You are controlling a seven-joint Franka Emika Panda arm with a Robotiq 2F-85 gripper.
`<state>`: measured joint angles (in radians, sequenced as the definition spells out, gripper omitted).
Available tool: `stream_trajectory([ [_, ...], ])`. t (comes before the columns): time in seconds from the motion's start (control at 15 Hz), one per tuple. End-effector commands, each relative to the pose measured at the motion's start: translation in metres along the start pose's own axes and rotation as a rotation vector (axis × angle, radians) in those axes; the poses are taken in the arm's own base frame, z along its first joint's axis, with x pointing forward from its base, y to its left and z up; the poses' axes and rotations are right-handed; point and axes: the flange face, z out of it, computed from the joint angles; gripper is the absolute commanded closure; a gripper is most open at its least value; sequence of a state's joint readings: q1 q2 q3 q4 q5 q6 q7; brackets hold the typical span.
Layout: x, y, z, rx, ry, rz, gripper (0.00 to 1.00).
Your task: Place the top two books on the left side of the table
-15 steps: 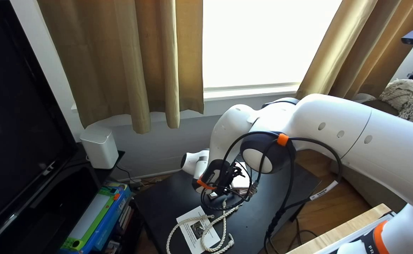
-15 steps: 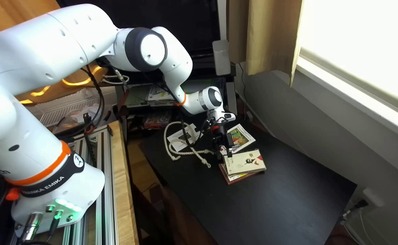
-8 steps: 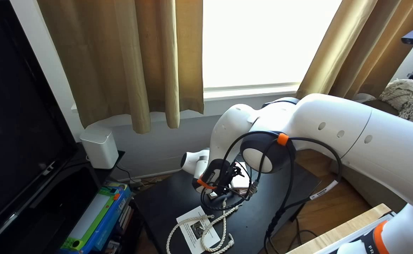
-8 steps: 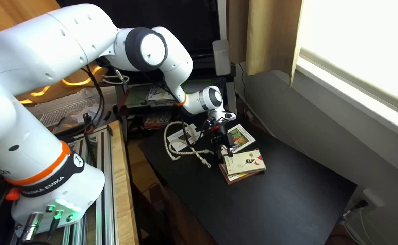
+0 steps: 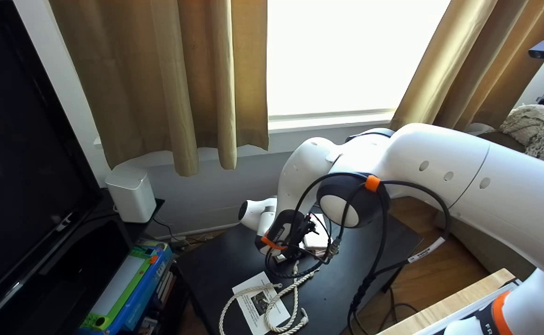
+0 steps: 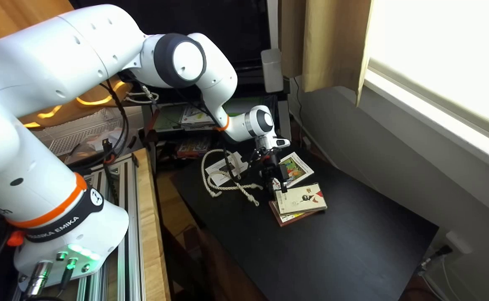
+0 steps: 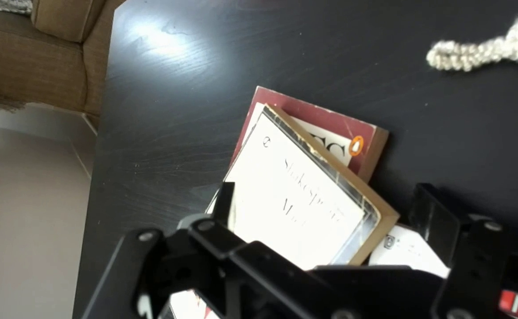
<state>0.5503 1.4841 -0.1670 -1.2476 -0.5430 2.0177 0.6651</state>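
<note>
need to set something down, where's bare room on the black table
Widest: the black table from the Shakespeare paperback and maroon Penguin paperback to the end near the sofa. Smaller: between the printed sheet and the edge nearest the TV. Crowded: the middle, with rope over the sheet, an illustrated book, and open fingers by the Shakespeare paperback.

Top book (image 7: 296, 190) probably cream, dark-edged; lower book (image 7: 330, 128) maroon and white; table (image 6: 353, 246) black.

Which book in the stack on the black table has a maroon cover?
The Penguin paperback, lying beneath the Shakespeare paperback. Its exposed cover is maroon around a pale panel, with an orange penguin badge; the one on top has a pale front.
</note>
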Motion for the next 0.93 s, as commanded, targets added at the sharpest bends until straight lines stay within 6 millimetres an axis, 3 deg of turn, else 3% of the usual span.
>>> stream_trajectory([
  [0.0,-0.005,0.0,0.014,-0.015,0.005,0.006,0.0],
  [0.73,-0.006,0.009,0.029,-0.071,0.031,0.04,0.0],
  [0.8,-0.006,0.01,0.031,-0.07,0.034,0.043,0.25],
  [0.87,-0.007,0.01,0.032,-0.071,0.038,0.041,0.26],
])
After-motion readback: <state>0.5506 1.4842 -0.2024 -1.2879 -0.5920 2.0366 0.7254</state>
